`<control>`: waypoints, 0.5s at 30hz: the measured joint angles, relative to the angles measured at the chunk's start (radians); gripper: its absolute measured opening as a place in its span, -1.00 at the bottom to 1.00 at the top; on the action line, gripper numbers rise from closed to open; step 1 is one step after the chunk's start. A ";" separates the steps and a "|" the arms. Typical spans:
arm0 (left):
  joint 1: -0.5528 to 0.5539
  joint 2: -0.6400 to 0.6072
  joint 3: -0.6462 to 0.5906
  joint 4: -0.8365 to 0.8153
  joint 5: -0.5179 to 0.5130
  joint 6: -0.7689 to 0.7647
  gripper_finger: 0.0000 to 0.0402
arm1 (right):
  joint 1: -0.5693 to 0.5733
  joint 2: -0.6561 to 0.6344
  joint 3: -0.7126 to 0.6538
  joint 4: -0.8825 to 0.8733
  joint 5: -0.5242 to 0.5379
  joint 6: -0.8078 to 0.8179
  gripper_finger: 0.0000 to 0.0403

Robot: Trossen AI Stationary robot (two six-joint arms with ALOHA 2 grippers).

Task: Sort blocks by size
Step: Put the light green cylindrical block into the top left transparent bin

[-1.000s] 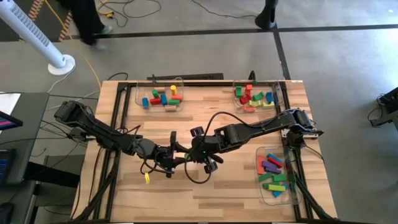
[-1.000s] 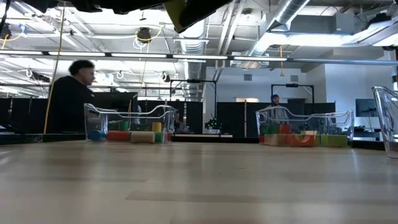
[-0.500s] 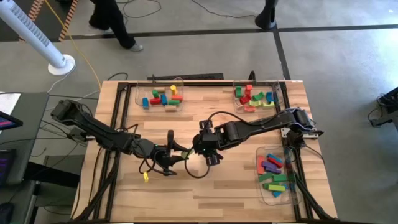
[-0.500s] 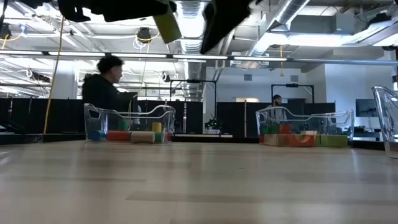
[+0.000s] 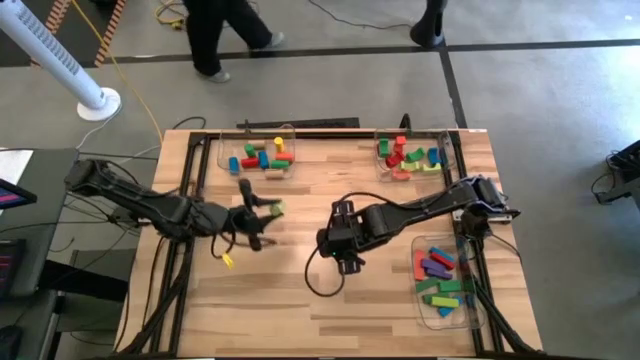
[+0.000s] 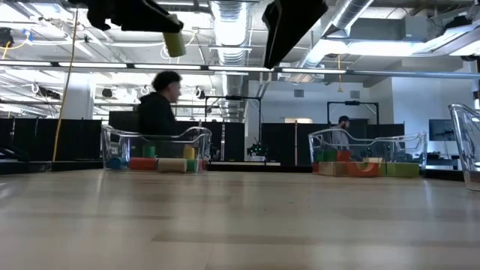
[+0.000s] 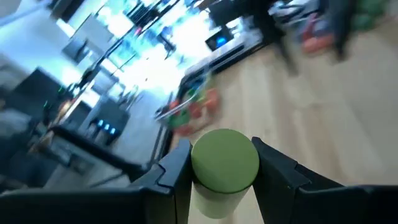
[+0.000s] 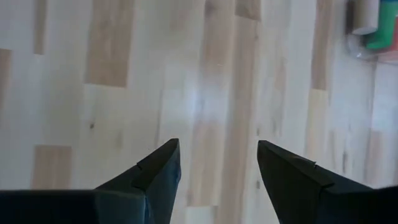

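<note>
Left gripper (image 5: 268, 210) pinches your green cylinder (image 7: 224, 160); the short-block tray (image 5: 258, 158) lies just beyond it. Right gripper (image 8: 217, 163) is spread, empty, farther off.

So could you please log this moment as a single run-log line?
left gripper: shut on green cylinder, raised above table | right gripper: open, empty, over bare wood | target: likely back-left tray

An open lab hall — exposed ceiling ducts (image 6: 225, 19), dark partitions (image 6: 300, 142), floor cables (image 5: 215, 15)
</note>
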 joint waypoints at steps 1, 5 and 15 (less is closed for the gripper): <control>0.018 -0.025 0.000 -0.023 -0.002 -0.011 -0.38 | 0.009 0.000 0.000 0.001 0.000 0.008 0.21; 0.099 -0.113 0.000 -0.087 -0.008 -0.053 -0.38 | 0.053 0.000 0.000 0.009 0.001 0.035 0.21; 0.321 -0.264 0.000 -0.190 0.133 -0.142 -0.38 | 0.144 0.000 -0.005 0.036 0.106 0.104 0.21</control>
